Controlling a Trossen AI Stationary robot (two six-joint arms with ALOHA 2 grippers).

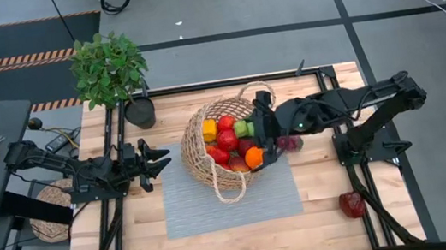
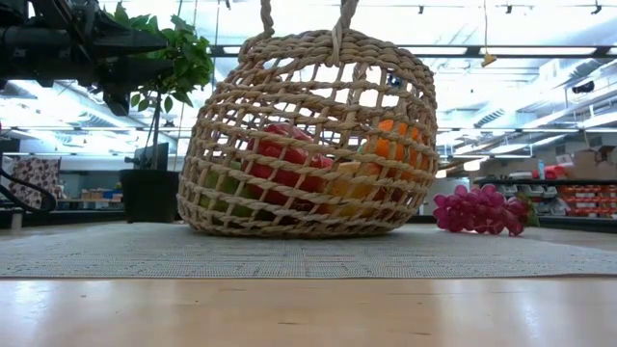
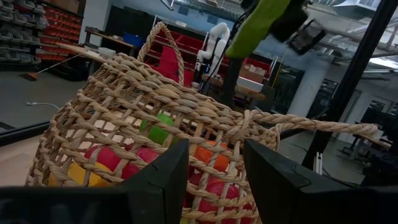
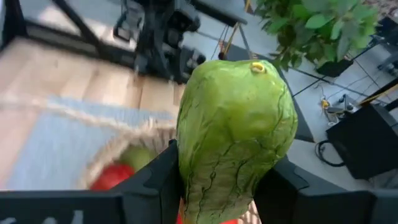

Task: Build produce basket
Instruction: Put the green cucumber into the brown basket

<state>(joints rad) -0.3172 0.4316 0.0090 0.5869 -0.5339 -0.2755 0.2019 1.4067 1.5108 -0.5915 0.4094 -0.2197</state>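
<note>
We are seeing the right pincer point(image 1: 251, 127) clamping a green wrinkled vegetable point(image 4: 236, 134) above the tan woven wicker basket point(image 1: 201, 158) sitting on the tabletop's grey mat point(image 1: 186, 207); the left pincer point(image 1: 161, 159) is gaping, empty, beside it.

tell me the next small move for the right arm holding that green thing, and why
Probably lower it a little and open the fingers. The right gripper is shut on the green vegetable directly over the basket, which already holds apples and an orange, so a short drop should land it inside. The left gripper waits open beside the basket.
</note>
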